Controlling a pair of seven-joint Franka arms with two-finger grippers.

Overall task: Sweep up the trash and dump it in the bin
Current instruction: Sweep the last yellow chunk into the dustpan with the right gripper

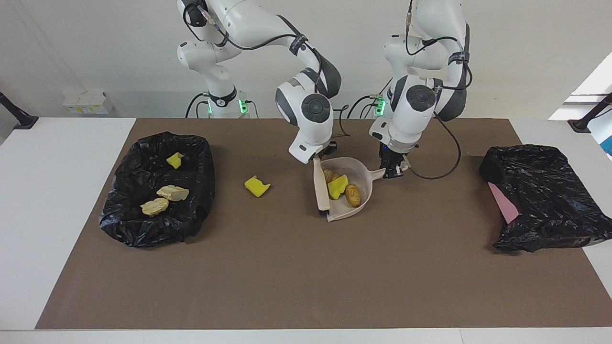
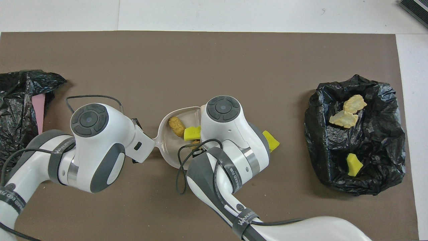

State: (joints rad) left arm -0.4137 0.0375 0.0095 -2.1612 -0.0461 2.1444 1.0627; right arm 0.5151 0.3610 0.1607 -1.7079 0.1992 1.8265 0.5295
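Observation:
The beige dustpan [image 1: 357, 173] [image 2: 167, 150] lies mid-table on the brown mat, and my left gripper [image 1: 393, 169] is shut on its handle. My right gripper [image 1: 319, 156] is shut on the beige brush [image 1: 321, 188], which lies across the pan's mouth. Trash sits in the pan: a yellow sponge chunk [image 1: 337, 187] [image 2: 191, 133], a brown lump [image 1: 353, 195] [image 2: 176, 125] and a tan lump [image 1: 329, 174], partly hidden. Another yellow chunk [image 1: 256, 186] [image 2: 271, 140] lies on the mat between the pan and the bin [image 1: 143, 229] [image 2: 378, 180]. In the overhead view the right arm hides the brush.
The black-lined bin at the right arm's end of the table holds a yellow chunk [image 1: 174, 160] and two tan lumps [image 1: 172, 192] [image 1: 154, 206]. A second crumpled black bag [image 1: 540, 196] [image 2: 20, 100] with a pink piece showing lies at the left arm's end.

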